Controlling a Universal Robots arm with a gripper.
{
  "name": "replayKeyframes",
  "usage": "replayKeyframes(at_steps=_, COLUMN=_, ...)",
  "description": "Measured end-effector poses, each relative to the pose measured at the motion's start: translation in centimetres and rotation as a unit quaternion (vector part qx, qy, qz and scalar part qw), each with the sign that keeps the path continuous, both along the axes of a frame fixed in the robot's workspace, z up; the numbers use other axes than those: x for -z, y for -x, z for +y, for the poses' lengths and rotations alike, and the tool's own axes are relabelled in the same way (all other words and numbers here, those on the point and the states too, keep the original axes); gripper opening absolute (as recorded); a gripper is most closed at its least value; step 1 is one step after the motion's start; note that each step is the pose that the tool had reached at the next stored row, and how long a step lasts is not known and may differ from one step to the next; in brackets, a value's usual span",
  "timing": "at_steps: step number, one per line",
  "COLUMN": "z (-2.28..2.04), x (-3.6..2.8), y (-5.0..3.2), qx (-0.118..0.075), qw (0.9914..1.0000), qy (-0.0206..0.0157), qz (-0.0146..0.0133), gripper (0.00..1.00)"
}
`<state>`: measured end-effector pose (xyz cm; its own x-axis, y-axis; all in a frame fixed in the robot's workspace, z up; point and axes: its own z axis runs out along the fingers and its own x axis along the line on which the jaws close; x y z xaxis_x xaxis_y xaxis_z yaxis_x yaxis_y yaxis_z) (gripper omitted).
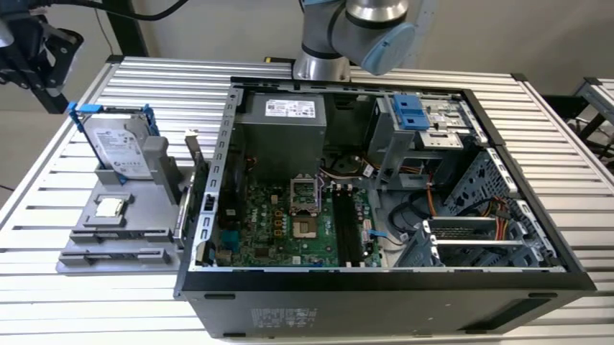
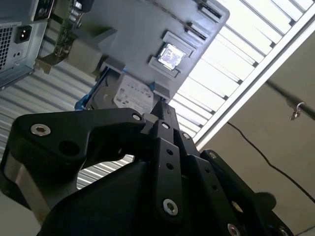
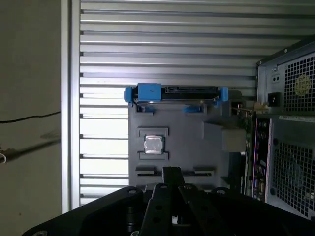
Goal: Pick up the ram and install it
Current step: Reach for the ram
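one black gripper [image 3: 171,172] is held above the grey tray [image 3: 197,152]. its matte metal fingers [image 2: 163,125] are pressed together at the tips, and nothing is clamped between them. the tip is lined up over the tray's end farthest from the hard drive [image 1: 120,147].

at that end one ram [image 3: 147,173] appears to be seated on edge in a long slot of the tray. it is seen as a thin, dark, straight strip, and its middle is hidden by the fingertips.

one small square chip [image 3: 153,144], silver and shiny, is laid flat in a square recess at the tray's middle. the one hard drive, a silver slab with a white label in a blue plastic frame, is stood upright at the tray's other end. one green circuit card [image 3: 246,147] with a metal bracket is held on edge along the tray's side nearest the computer case [image 1: 384,287].

the case, one steel box with a black front and its side panel off, is set just beside the tray. one green motherboard [image 1: 287,230] is exposed inside it.

tray and case are both carried on one table [image 1: 537,129] of ribbed aluminium slats. one arm [image 1: 331,36], grey with a pale blue cap, is seen beyond the case, well apart from the tray.
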<state>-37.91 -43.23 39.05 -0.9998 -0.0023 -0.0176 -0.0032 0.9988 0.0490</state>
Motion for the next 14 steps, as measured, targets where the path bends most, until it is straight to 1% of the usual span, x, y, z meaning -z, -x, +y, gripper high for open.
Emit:
replayKeyframes(at_steps=7, z=-0.96, x=0.02, y=0.00, qx=0.000, qw=1.00000, qy=0.0000, qz=0.0000, gripper=0.00)
replayKeyframes(at_steps=9, z=-1.33, x=0.03, y=-0.01, qx=0.000, qw=1.00000, qy=0.0001, qz=0.0000, gripper=0.00)
replayKeyframes(at_steps=14, z=-2.44, x=0.08, y=0.00, qx=0.000, qw=1.00000, qy=0.0000, qz=0.0000, gripper=0.00)
